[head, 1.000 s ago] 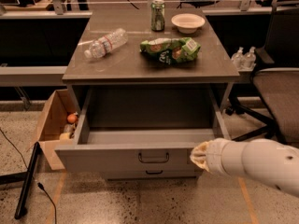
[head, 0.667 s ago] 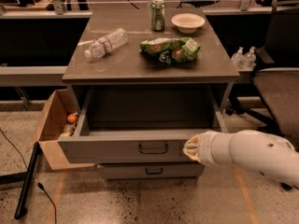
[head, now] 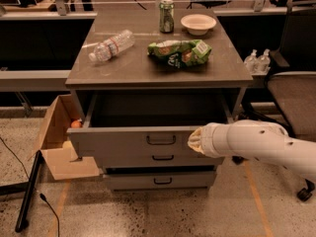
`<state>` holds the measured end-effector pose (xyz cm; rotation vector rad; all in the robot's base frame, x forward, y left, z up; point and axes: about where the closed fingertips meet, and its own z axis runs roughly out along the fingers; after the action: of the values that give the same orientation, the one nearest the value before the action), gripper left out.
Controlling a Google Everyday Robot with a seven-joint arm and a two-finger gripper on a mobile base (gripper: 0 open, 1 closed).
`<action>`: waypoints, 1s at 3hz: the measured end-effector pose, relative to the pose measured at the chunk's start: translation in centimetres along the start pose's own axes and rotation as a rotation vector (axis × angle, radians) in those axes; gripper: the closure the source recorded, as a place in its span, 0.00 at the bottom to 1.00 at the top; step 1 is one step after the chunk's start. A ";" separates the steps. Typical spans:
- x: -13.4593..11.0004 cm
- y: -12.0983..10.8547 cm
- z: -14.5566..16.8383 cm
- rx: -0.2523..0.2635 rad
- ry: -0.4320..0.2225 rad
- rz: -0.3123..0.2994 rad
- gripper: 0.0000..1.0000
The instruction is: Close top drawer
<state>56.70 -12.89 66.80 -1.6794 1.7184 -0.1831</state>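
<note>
One top drawer (head: 123, 143), pulled out toward the near side from under the grey cabinet top (head: 148, 70). Shows a plain grey interior and a flat front with one small dark bar handle (head: 161, 140) at centre. Below it, two shorter drawers: a middle one (head: 118, 160) out a little, a bottom one (head: 160, 180) set furthest back, each with one dark handle. Three drawers in all, three handles.

One gripper (head: 194, 140), pale, at the end of one white arm (head: 256, 143) reaching in from the right. Meets the top drawer's front just right of the handle, seemingly touching it. Closed.

On the cabinet top, four things:
- one clear plastic bottle (head: 111, 46), lying on its side at the left
- one green can (head: 167, 16), upright at the far edge
- one pale bowl (head: 198, 23), just right of the can
- one crumpled green snack bag (head: 180, 52), around the middle and nearer than the bowl

On the floor at left, one open cardboard box (head: 55, 132) just beside the cabinet, with one round orange thing (head: 75, 124) showing inside. At right, two small bottles (head: 251, 62) side by side and one dark office chair (head: 291, 90). At near left, one black bar (head: 28, 191) slanting across the floor.
</note>
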 end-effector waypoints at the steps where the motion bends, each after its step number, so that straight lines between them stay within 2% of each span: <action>1: 0.7 -2.2 1.4 0.016 0.012 -0.024 1.00; 3: 2.1 -5.7 2.9 0.056 0.044 -0.041 1.00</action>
<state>63.20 -14.56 67.08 -1.6821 1.6960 -0.2871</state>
